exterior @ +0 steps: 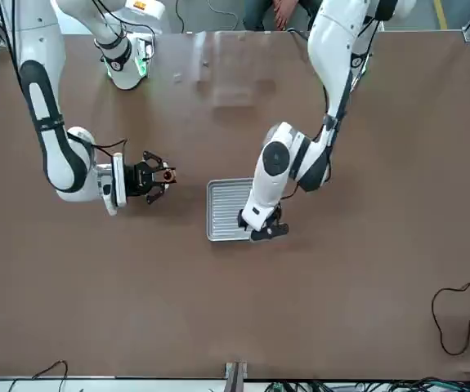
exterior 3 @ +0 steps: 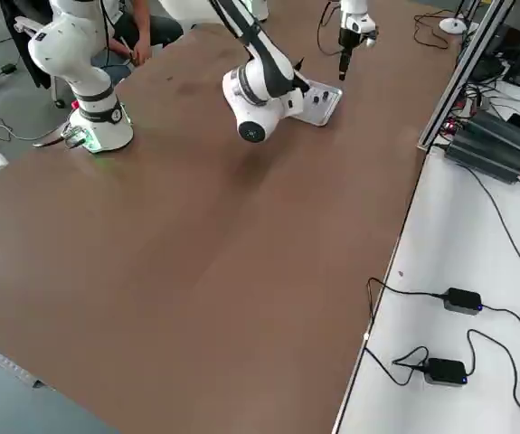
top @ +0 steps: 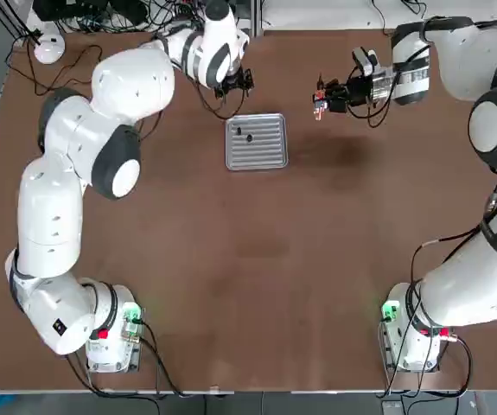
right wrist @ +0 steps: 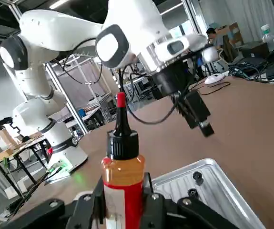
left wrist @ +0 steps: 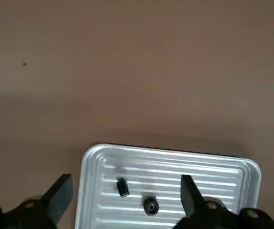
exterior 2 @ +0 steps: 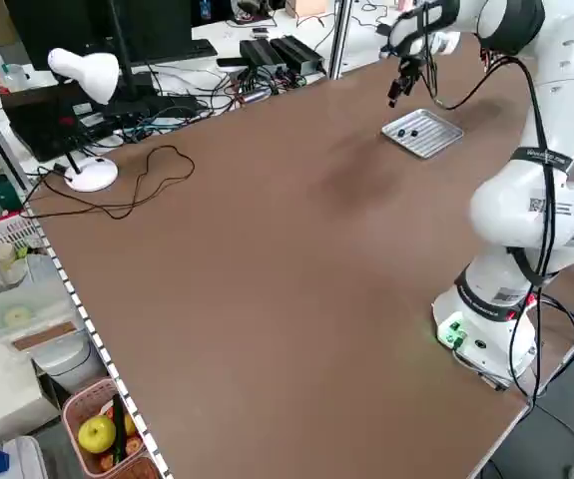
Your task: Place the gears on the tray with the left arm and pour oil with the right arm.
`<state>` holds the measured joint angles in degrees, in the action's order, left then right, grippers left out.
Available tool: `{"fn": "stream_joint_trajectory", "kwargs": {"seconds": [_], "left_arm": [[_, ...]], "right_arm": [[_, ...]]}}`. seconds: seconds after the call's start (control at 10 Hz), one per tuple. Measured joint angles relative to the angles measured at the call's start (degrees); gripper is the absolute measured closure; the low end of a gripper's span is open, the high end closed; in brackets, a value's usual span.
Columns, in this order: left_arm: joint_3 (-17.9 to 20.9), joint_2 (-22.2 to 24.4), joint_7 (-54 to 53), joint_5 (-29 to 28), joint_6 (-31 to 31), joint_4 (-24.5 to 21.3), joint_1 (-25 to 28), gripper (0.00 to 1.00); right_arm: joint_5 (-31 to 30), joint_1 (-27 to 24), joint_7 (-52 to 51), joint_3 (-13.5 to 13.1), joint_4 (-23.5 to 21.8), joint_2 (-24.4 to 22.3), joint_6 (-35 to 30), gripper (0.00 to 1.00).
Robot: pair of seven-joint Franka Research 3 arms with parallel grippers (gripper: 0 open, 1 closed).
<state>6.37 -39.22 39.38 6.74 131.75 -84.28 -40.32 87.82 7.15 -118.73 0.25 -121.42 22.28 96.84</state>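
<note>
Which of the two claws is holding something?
The right claw, beside the tray, grips the orange oil bottle. The left claw, above the tray, is open and empty.

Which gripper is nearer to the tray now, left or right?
Left. The left gripper hovers open just past the tray's far edge; the right gripper, holding the oil bottle, is off to its side.

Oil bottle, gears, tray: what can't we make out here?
- Oil bottle: lower body hidden by the right end effector in the right wrist view; a speck overhead.
- Gears: teeth too small to read overhead; hidden by the left arm in the front view.
- Tray: near edge cut off in the left wrist view.
</note>
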Motion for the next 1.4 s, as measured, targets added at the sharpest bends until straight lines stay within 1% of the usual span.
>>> {"fn": "stream_joint_trajectory", "kwargs": {"seconds": [0.1,0.2,0.4,0.5,0.7,1.0,1.2,1.4], "left_arm": [[0.23,1.15,-3.98,0.00,-2.52,1.04,1.74,0.01],[1.33,2.27,-8.05,0.00,-4.46,1.60,2.86,0.01],[5.12,4.62,-16.38,0.00,-8.35,2.36,3.71,0.01],[6.32,5.89,-20.32,0.01,-10.62,2.73,4.64,0.01],[6.96,8.43,-25.86,0.11,-13.65,3.28,8.46,0.00],[7.04,11.75,-30.58,0.20,-18.33,4.45,14.35,0.00],[7.18,13.88,-30.97,0.22,-20.24,4.99,17.34,0.00],[7.44,16.61,-31.15,0.22,-21.85,5.15,19.07,0.00]], "right_arm": [[2.43,1.86,1.79,0.03,-0.07,0.00,1.72,0.70],[4.57,3.85,4.78,0.06,-0.10,0.00,2.77,0.70],[7.92,7.31,10.99,0.09,-0.11,0.00,5.11,0.70],[9.19,8.88,14.02,0.11,-0.11,-0.01,6.49,0.70],[10.06,11.03,21.18,0.11,-0.07,-0.03,8.52,0.70],[10.38,12.99,30.62,0.11,0.84,-0.07,8.55,0.70],[11.99,14.50,36.24,0.11,1.05,0.02,8.59,0.70],[13.42,16.16,42.29,0.10,1.70,1.01,9.14,0.70]]}}
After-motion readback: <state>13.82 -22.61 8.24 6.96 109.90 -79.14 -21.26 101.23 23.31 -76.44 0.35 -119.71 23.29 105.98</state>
